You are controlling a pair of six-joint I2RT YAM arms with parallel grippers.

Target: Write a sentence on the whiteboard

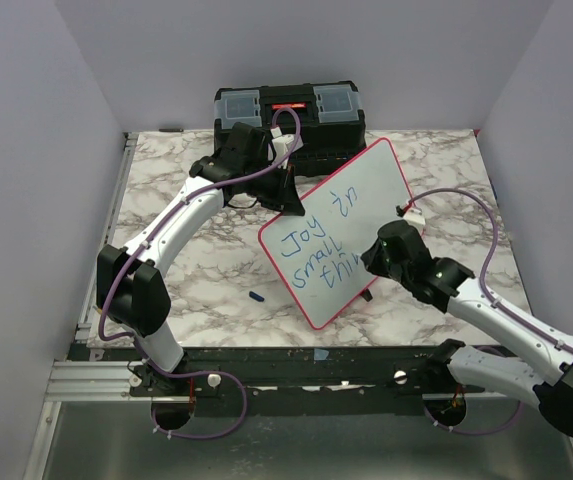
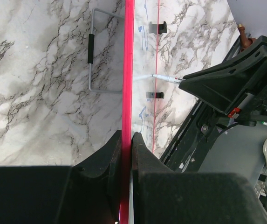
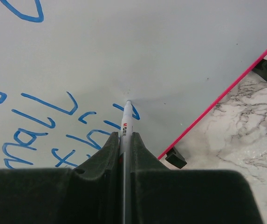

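My left gripper (image 2: 126, 140) clenches the far-left rim of the whiteboard (image 1: 376, 170), which lies mid-table toward the right edge. My right gripper (image 3: 125, 142) grasps the marker (image 3: 127, 116), tip seemingly touching. Pressing hard could pivot it and smear the letters.

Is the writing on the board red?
No, the writing on the whiteboard is blue; only the rim is red.

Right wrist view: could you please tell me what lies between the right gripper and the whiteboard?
In the right wrist view, a white marker clamped in the right gripper reaches the whiteboard, its tip touching it.
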